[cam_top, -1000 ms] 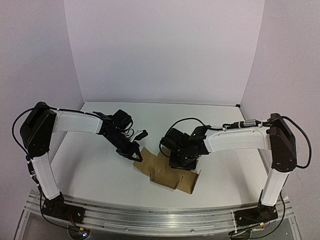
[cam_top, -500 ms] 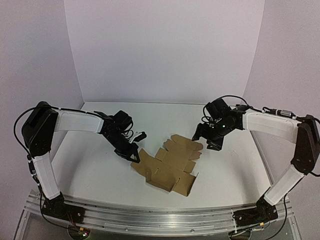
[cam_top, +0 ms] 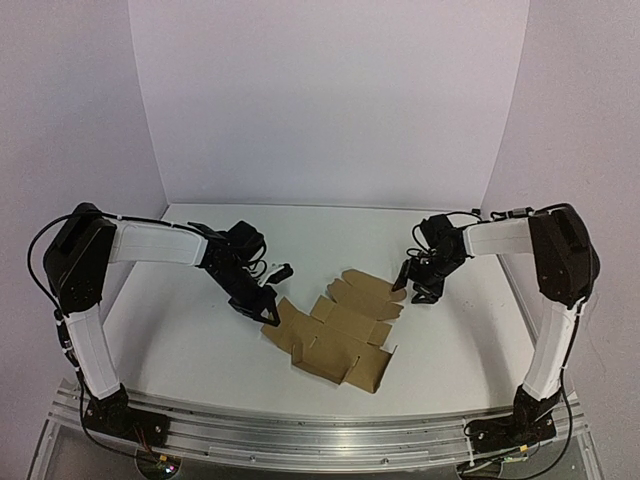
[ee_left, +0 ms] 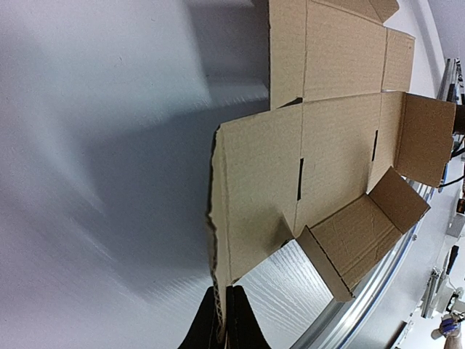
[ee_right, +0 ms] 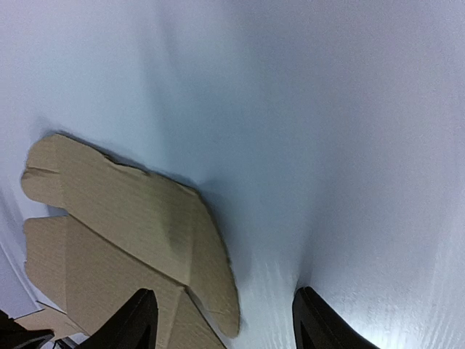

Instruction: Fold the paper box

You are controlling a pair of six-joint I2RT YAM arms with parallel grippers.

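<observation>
The right hand (cam_top: 413, 288) has lifted off the paper box (cam_top: 335, 330) and swung out beside its far right flap, fingers apart, holding nothing; the sheet lies opened out on the worktop (cam_top: 170, 330); the left hand (cam_top: 268, 314) stays pinched shut on its left edge; folding looks barely begun.

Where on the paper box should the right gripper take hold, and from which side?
Probably the rounded flap at its right end, from the right: it juts out, its shadow suggests it sits raised, and the open right gripper faces it.
</observation>
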